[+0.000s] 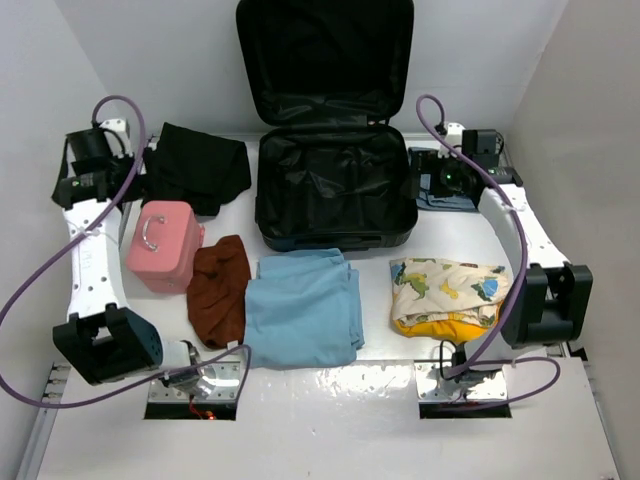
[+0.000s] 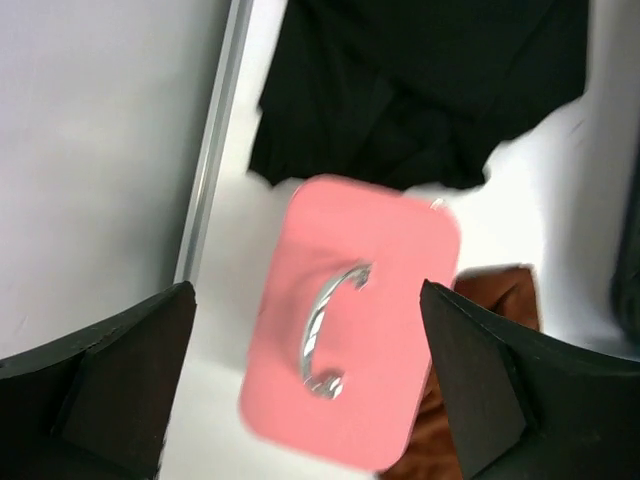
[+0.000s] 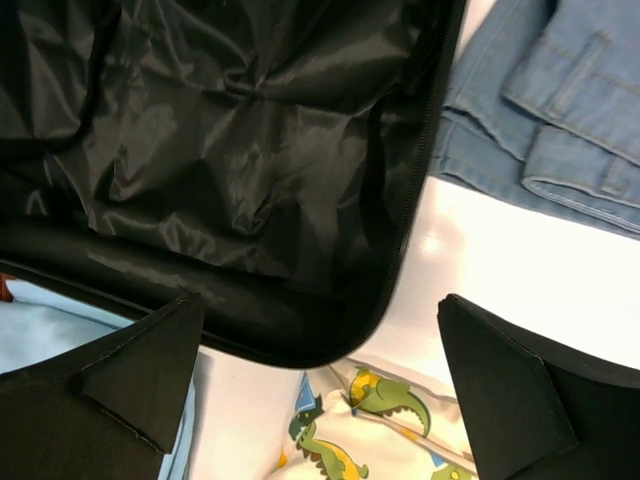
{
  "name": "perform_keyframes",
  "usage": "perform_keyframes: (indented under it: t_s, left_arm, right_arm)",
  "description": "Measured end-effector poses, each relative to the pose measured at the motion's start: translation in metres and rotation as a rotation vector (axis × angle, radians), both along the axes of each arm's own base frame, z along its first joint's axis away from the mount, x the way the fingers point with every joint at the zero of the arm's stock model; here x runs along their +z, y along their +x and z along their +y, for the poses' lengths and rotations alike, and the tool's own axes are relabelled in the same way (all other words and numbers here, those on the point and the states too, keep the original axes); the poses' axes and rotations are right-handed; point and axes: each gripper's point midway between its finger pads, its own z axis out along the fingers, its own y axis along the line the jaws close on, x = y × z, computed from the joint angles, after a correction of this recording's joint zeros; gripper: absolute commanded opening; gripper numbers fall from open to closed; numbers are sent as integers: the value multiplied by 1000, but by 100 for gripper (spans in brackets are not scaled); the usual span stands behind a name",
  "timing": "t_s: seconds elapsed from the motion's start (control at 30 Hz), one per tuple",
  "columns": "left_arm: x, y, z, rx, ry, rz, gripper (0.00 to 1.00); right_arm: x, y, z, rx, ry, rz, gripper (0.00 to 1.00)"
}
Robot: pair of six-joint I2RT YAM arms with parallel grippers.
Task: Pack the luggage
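Observation:
The black luggage (image 1: 335,190) lies open at the table's back middle, lid up, its black lining (image 3: 230,150) empty. My left gripper (image 2: 308,385) is open and empty, held above the pink case (image 2: 350,320) with its silver handle; in the top view the left gripper (image 1: 98,150) is at the far left. My right gripper (image 3: 320,385) is open and empty above the luggage's right edge; in the top view the right gripper (image 1: 445,175) is right of the luggage.
A black garment (image 1: 200,165), pink case (image 1: 163,243), brown cloth (image 1: 220,290), light blue folded cloth (image 1: 305,305) and dinosaur-print bundle over yellow (image 1: 450,295) lie around the luggage. Folded jeans (image 3: 560,110) lie at the back right. White walls enclose the table.

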Motion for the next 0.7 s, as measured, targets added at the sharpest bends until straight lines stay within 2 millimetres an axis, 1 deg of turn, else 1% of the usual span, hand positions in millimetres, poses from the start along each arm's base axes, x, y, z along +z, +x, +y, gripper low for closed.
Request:
perform_keyframes:
  t_s: [0.07, 0.1, 0.17, 0.2, 0.23, 0.33, 0.57, 0.7]
  left_arm:
    - [-7, -9, 9, -5, -19, 49, 93]
    - [-11, -12, 12, -13, -30, 71, 85]
    - [-20, -17, 17, -28, -59, 112, 77]
    - [-27, -22, 16, -44, -77, 140, 72]
    - [-32, -24, 21, -37, -88, 157, 72]
    - [-45, -28, 21, -60, -127, 217, 71]
    - [-62, -30, 9, -119, -203, 279, 71]
    - [-72, -28, 8, -128, -238, 299, 70]
  right_arm:
    - [-6, 1, 5, 16, -3, 19, 100]
    - [-8, 1, 8, 24, -6, 29, 100]
    - [-11, 4, 11, 37, -7, 39, 100]
    - [-10, 5, 13, 44, -7, 42, 100]
    - [-10, 8, 14, 51, -7, 41, 100]
    - [-8, 13, 17, 64, -3, 37, 100]
    - [-12, 12, 20, 81, -6, 52, 100]
    - [-14, 10, 20, 88, -13, 58, 100]
